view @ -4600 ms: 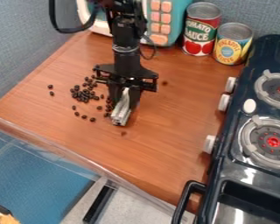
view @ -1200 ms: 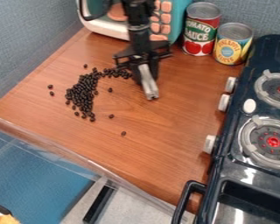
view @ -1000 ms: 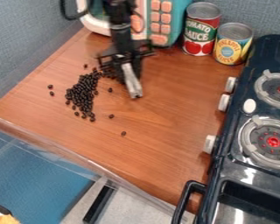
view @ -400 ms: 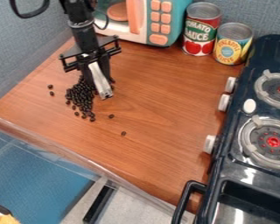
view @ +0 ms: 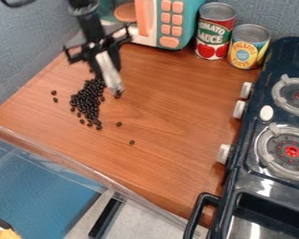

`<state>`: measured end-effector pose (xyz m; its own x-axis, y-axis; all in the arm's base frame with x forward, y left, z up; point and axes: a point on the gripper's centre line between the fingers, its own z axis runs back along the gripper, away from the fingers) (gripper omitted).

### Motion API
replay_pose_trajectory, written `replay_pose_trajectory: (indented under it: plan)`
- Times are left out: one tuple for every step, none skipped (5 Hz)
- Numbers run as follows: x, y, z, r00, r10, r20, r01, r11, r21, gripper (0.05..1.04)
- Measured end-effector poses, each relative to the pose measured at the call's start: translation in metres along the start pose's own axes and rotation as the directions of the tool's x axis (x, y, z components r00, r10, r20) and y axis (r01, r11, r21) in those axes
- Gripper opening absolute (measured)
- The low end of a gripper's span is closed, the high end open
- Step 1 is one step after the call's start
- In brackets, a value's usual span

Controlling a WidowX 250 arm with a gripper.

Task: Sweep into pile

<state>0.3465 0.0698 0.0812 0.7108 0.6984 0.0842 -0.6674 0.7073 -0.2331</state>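
Observation:
My black gripper hangs over the upper left of the wooden counter, shut on a pale silver tool that slants down between its fingers. The tool's lower end is at the upper right of the dark beans, which lie bunched in a long, uneven heap. Single beans lie apart: two to the left of the heap, one to its lower right and another farther down. The gripper and tool cover the area around the heap's upper right edge.
A toy microwave and two cans, one red and one yellow, stand along the back. The dark toy stove borders the counter's right side. A clear rim runs along the front edge.
My gripper has moved left with the tool, lately rising a little. The strip of beans that stretched right from the heap's top is no longer there; those beans are closer to the heap.

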Motion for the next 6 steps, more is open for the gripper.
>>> replay_pose_trajectory:
  plan:
    - [-0.042, -0.044, 0.004, 0.977, -0.215, -0.020, 0.214, 0.976, -0.035, 0.380]
    - [-0.088, -0.061, -0.017, 0.907, -0.417, -0.054, 0.419, 0.908, 0.024, 0.380]
    - [-0.134, -0.083, -0.030, 0.827, -0.561, -0.040, 0.562, 0.825, 0.060, 0.380]
    - [-0.136, -0.077, -0.034, 0.789, -0.614, -0.032, 0.614, 0.782, 0.109, 0.380]
    - [-0.125, -0.063, -0.036, 0.759, -0.650, -0.042, 0.648, 0.747, 0.151, 0.380]
    - [-0.109, -0.042, -0.037, 0.775, -0.629, -0.063, 0.629, 0.757, 0.177, 0.380]
